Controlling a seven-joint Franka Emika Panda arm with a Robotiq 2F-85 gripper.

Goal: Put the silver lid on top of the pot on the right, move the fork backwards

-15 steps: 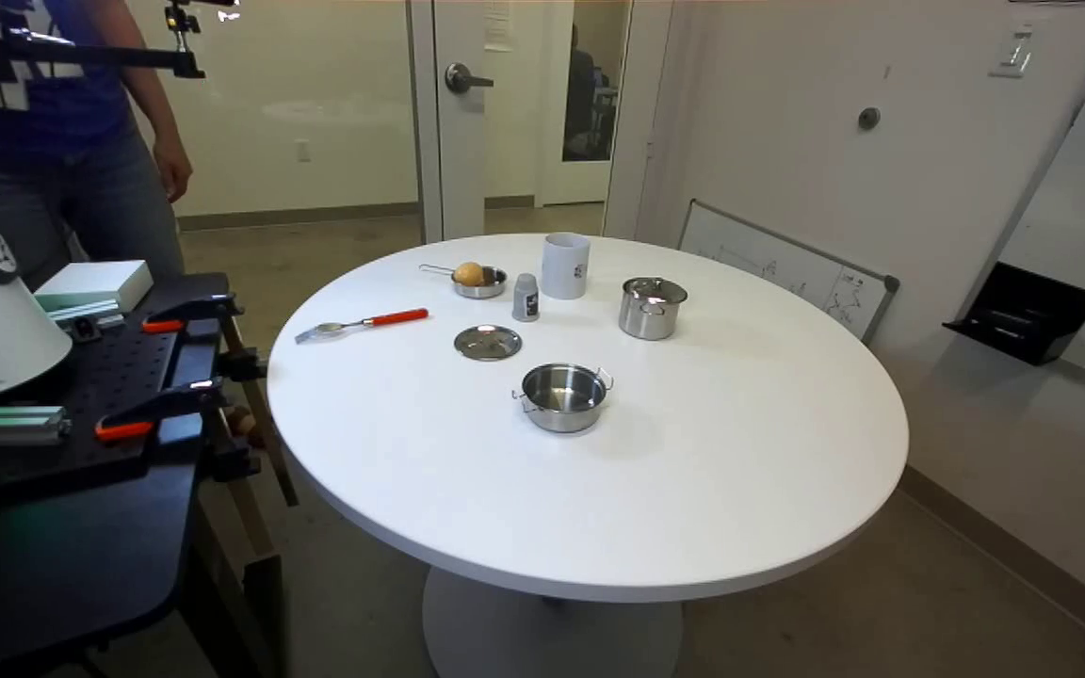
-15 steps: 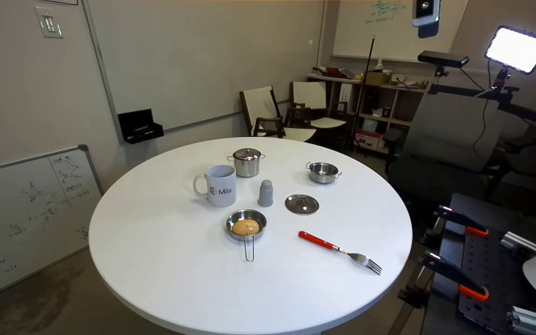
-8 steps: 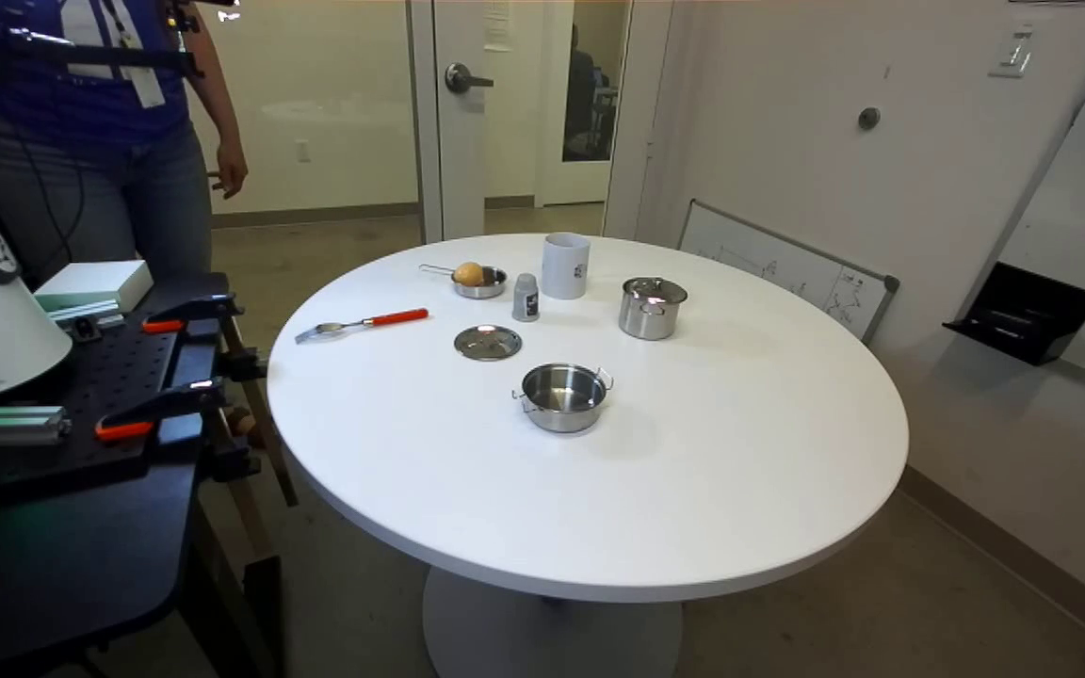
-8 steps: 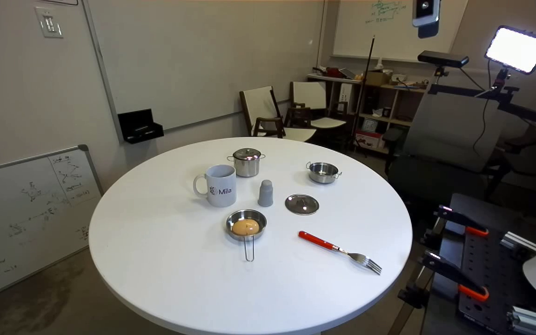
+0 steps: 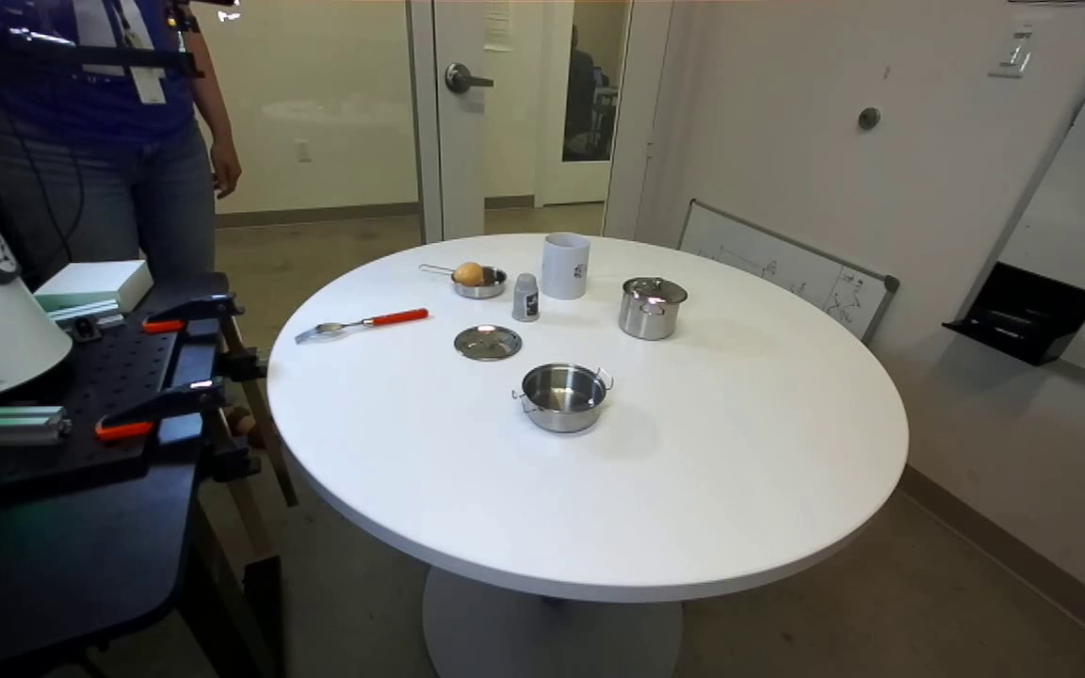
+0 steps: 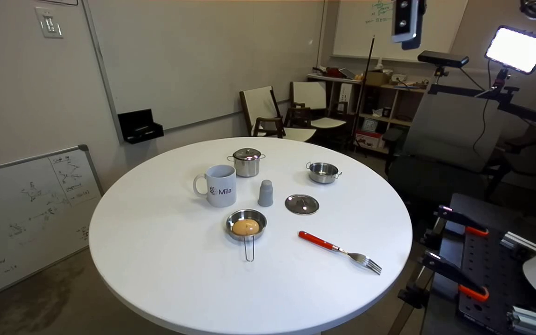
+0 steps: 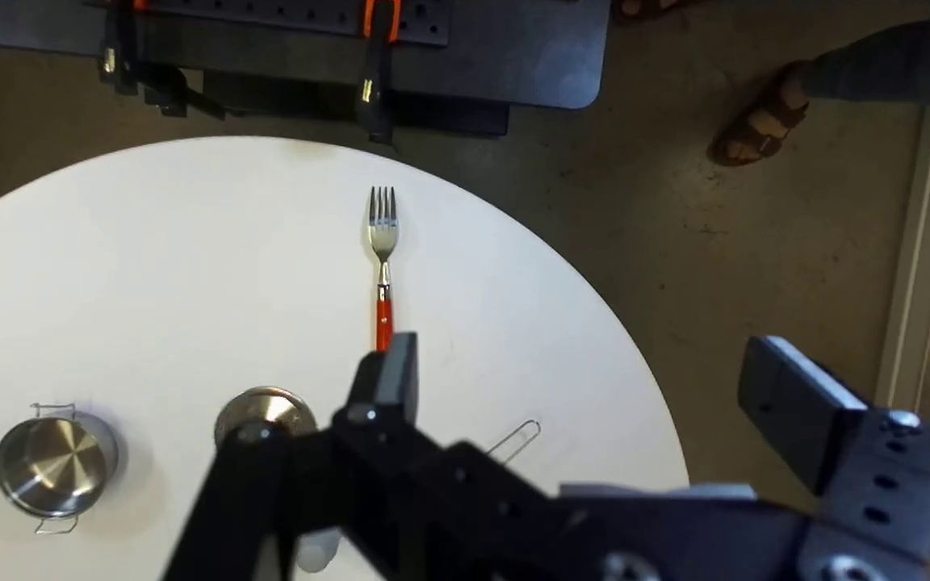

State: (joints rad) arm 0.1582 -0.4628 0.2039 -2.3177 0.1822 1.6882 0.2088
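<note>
Overlapping silver lid (image 7: 274, 405) and fork (image 7: 384, 273) in the wrist view only: gaping end effector (image 7: 592, 371).

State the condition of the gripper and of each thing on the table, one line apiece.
Dark blocky gripper: open, holding nothing.
Low wide silver metal pot: upright, uncovered, looks empty.
Round silver metal lid: lying flat, off both pots.
Metal fork with red handle: lying flat.
Taller silver metal pot: upright, covered.
White cylindrical mug: upright, contents hidden.
Small grey tapered container: upright.
Small round silver metal pan: upright, holding a tan egg-like thing.
</note>
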